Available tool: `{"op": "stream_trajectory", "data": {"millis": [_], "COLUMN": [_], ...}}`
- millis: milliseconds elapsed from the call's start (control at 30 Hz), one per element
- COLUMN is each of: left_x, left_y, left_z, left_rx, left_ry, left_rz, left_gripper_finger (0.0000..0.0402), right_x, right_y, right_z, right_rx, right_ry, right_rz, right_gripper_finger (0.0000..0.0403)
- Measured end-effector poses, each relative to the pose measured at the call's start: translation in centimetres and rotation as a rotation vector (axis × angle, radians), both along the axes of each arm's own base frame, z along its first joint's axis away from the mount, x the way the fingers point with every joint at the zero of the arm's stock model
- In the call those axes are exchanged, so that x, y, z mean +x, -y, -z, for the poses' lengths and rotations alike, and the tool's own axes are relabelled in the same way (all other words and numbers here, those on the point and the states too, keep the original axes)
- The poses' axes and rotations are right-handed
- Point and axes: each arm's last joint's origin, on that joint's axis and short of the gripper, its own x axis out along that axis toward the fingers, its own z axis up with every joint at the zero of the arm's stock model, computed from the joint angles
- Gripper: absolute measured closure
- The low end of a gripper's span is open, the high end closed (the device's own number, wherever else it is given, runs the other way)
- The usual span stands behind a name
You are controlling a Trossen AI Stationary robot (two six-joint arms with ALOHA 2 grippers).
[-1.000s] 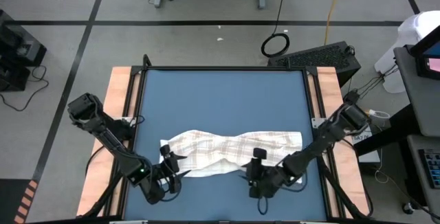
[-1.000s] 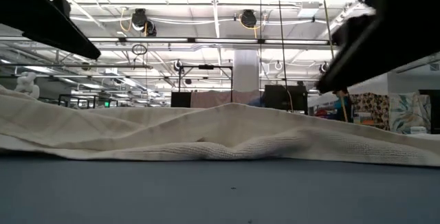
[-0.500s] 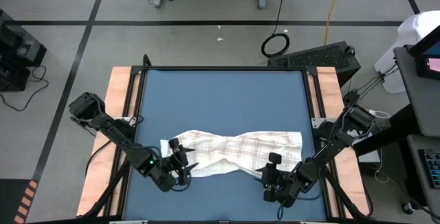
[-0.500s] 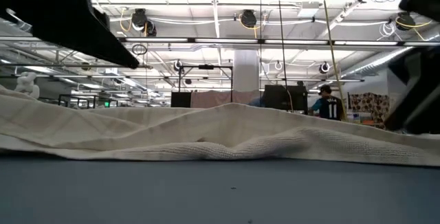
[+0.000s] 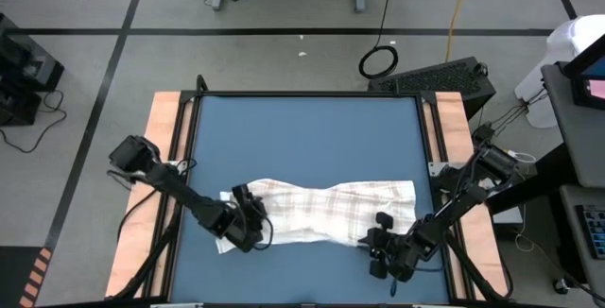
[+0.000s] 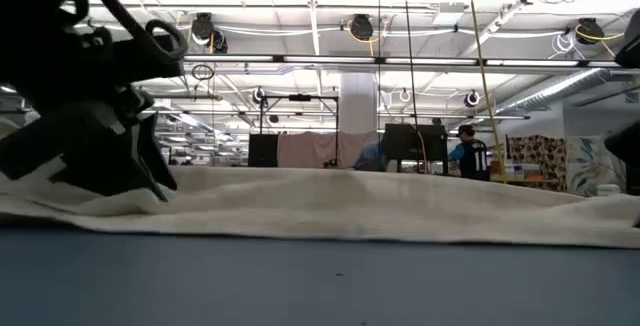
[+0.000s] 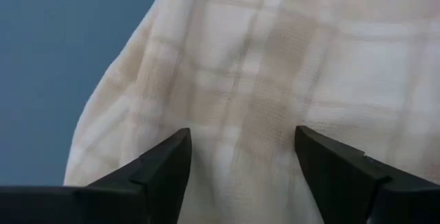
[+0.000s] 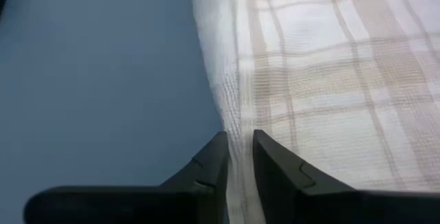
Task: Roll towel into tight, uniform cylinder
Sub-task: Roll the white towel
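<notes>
Right gripper (image 8: pixel 237 157) has closed, pinching the towel's (image 5: pixel 321 209) near edge; left gripper (image 7: pixel 240 157) stays open over it, ready to roll.

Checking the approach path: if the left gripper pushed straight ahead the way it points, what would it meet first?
Most likely the towel: the left gripper, jaws open, points straight at the cloth lying on the blue mat, nothing between.

The right gripper (image 8: pixel 239 157) had its two dark fingers nearly together, pinching the edge of the towel (image 8: pixel 323 73). The checked cloth lay on the blue mat (image 8: pixel 96 80).
</notes>
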Motion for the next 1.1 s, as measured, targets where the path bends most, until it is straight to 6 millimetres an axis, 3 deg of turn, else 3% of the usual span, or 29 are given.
{"op": "stream_trajectory", "data": {"millis": [167,300,467,767,933,1100], "left_x": [-0.8,-1.2,-1.5,-2.7,-4.3,-5.6], "left_y": [-0.1,0.1,0.5,2.7,4.4,5.6], "left_z": [0.7,0.0,-1.9,-5.1,-5.4,-5.3], "left_rx": [0.039,0.044,-0.004,-0.148,-0.203,-0.244], "left_ry": [-0.037,-0.036,0.014,0.176,0.139,0.158], "left_rz": [-0.065,-0.043,-0.007,0.088,0.184,0.19], "left_gripper_finger": [0.014,0.014,0.014,0.014,0.014,0.014], "right_x": [-0.5,-0.5,-0.6,0.6,2.7,4.4], "right_y": [-0.4,-0.6,-0.6,0.0,1.2,2.9], "right_z": [0.0,-0.5,-2.3,-4.6,-3.9,-1.8], "right_rx": [0.02,0.044,0.078,-0.063,-0.105,-0.131], "right_ry": [-0.002,0.006,0.029,0.303,0.325,0.178], "right_rz": [-0.011,-0.03,-0.065,0.056,0.112,0.072], "right_gripper_finger": [0.0344,0.0344,0.0344,0.0344,0.0344,0.0344]}}
